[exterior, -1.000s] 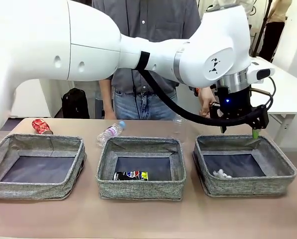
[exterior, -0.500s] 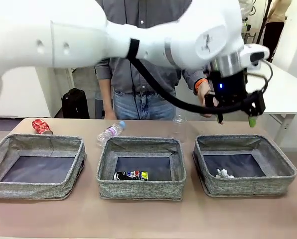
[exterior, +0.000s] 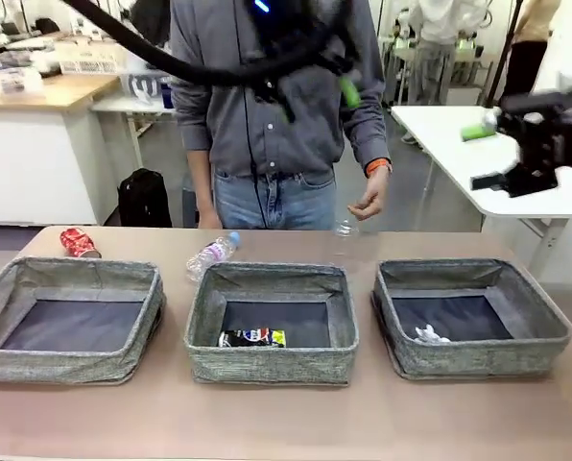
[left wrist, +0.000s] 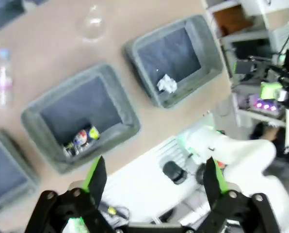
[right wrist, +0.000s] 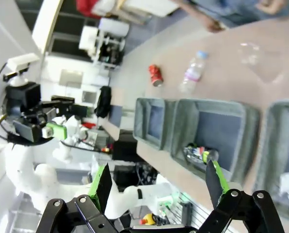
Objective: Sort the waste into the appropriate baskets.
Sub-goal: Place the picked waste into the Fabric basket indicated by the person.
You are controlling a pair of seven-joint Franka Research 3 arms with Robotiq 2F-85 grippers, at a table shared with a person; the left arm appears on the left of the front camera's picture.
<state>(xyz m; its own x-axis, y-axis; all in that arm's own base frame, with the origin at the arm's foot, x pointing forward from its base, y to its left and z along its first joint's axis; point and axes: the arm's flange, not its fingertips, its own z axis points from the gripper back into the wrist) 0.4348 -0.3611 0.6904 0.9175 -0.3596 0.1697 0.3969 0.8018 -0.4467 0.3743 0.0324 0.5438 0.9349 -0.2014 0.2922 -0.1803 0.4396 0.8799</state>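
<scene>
Wide-parted end effector (right wrist: 158, 180); three baskets (right wrist: 179, 127) below

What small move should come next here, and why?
Probably lower the left gripper toward the crushed red can: it and the right gripper hang open and empty, while that can, the blue-capped bottle and clear cup lie outside the baskets.

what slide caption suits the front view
Three grey fabric baskets: flattened dark printed can in the middle, crumpled white paper wad in the right; crushed red can and clear blue-capped bottle unsorted behind.
</scene>
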